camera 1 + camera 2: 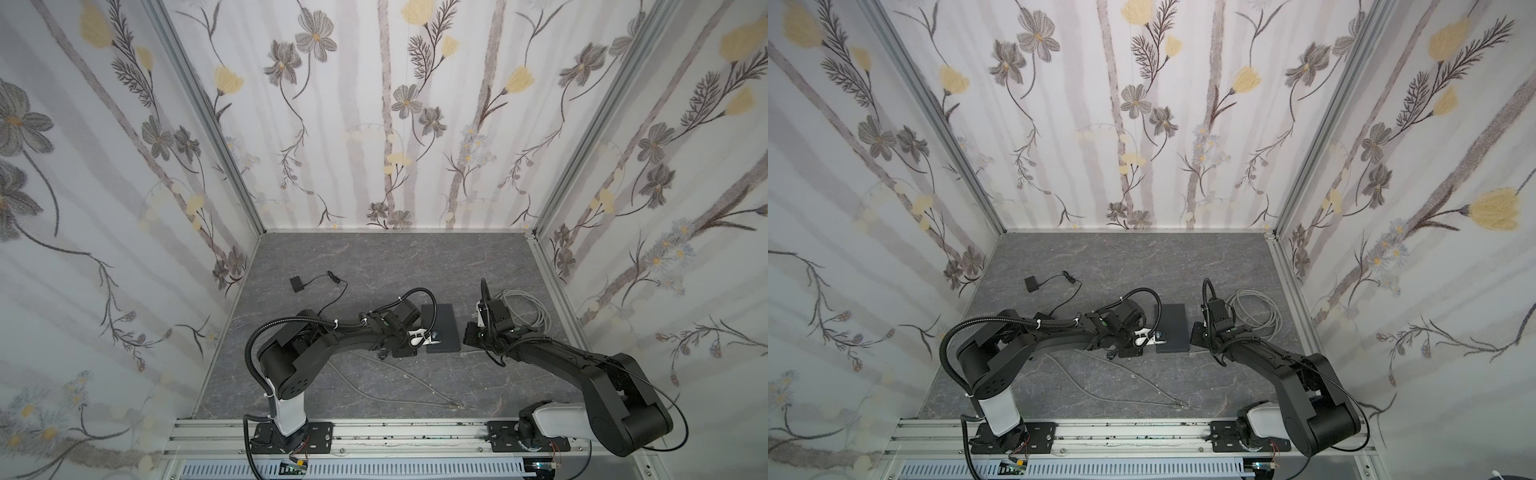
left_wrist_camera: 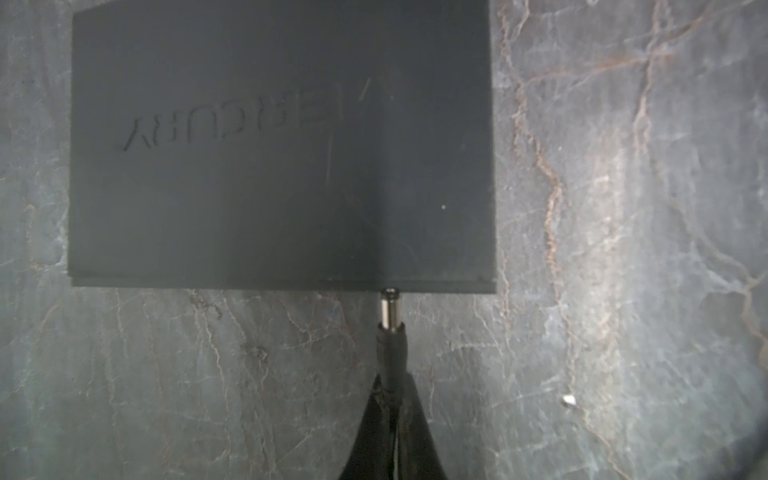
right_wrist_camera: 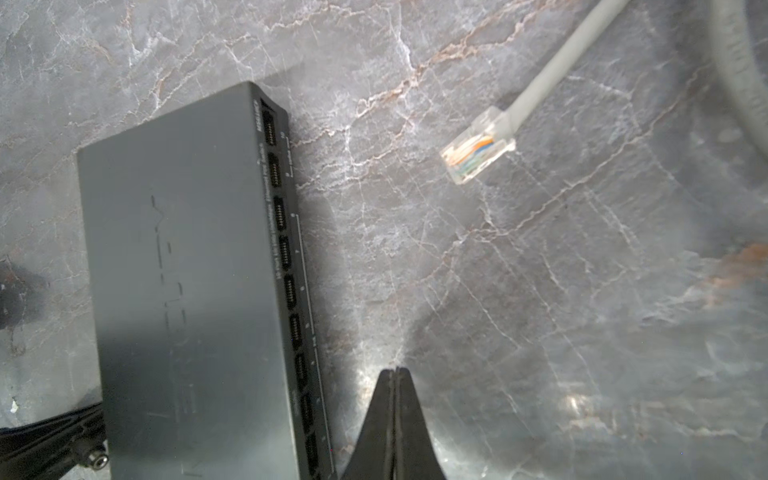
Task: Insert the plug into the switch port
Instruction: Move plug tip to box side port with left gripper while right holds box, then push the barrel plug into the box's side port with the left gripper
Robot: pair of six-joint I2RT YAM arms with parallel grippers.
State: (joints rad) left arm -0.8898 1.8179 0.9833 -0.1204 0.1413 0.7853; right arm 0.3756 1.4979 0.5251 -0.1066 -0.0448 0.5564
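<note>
The small black barrel plug (image 2: 391,353) with a bare metal tip is pinched between the tips of the left gripper (image 2: 392,388), whose jaws are closed narrowly around its black body. The metal tip touches the side edge of the flat, dark grey rectangular plastic switch (image 2: 249,166), near one corner. Most of the metal sleeve shows outside the casing, and I cannot tell whether the tip has entered a socket.

In both top views the switch (image 1: 444,322) (image 1: 1173,322) lies flat on the grey marbled surface (image 1: 374,257), a little right of centre in the lower half of the frame. The left gripper (image 1: 432,337) meets it at its lower left edge.

The right gripper (image 3: 397,376) has its jaws pressed fully together and holds nothing. It hangs just beside the long face of the switch (image 3: 187,270) that carries the row of ports (image 3: 286,257), apart from the casing. In a top view it (image 1: 468,332) sits just right of the switch.

A clear plastic network connector (image 3: 478,149) on a pale grey cable (image 3: 561,54) lies loose on the surface, near the ports and untouched. The rest of that cable is coiled (image 1: 528,307) to the right of the switch. A small black power adapter (image 1: 296,284) lies well apart, up and to the left.
</note>
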